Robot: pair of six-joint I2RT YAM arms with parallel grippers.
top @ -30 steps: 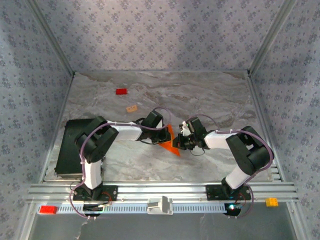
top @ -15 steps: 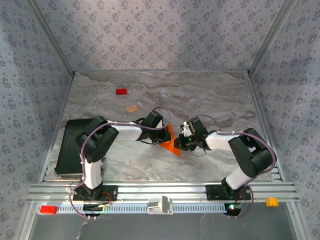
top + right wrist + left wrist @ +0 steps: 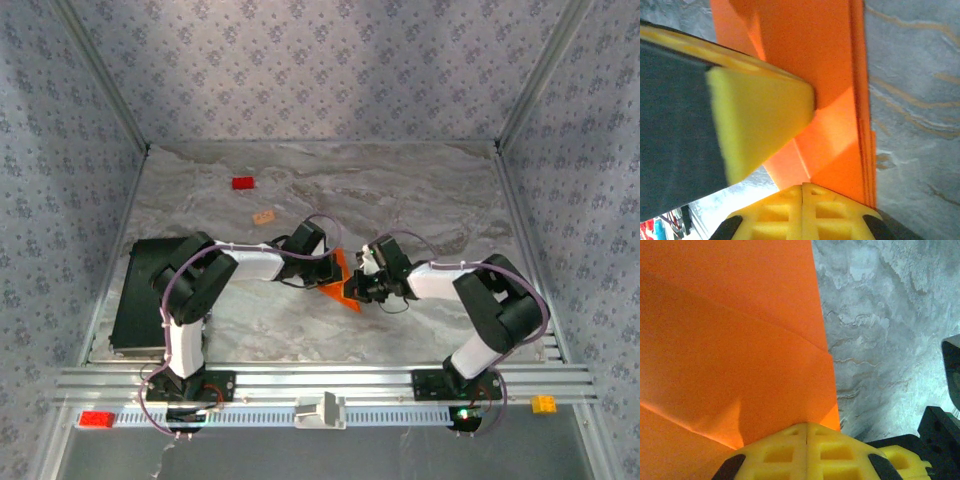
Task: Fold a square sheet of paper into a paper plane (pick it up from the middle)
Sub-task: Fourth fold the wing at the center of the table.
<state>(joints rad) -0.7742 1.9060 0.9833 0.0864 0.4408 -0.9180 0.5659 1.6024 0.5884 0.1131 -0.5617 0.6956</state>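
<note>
The orange square sheet of paper (image 3: 341,281) is folded into a pointed, creased triangle and is held off the table's middle between the two arms. My left gripper (image 3: 329,268) comes from the left and is shut on its edge. In the left wrist view the paper (image 3: 730,340) rises from the closed yellow left gripper (image 3: 806,432). My right gripper (image 3: 359,286) is shut on the other side. In the right wrist view the stacked folded layers of paper (image 3: 840,90) run up from the shut right gripper (image 3: 803,190), with the left gripper's yellow finger (image 3: 760,115) pressed against it.
A small red block (image 3: 243,183) and a tan block (image 3: 264,216) lie at the back left. A black box (image 3: 140,300) sits by the left arm's base. On the front rail are a red block (image 3: 96,419), a white piece (image 3: 320,411) and a yellow block (image 3: 543,404).
The right arm has edged slightly left, towards the paper. The left arm and the paper have hardly moved, and both grippers stay shut.
</note>
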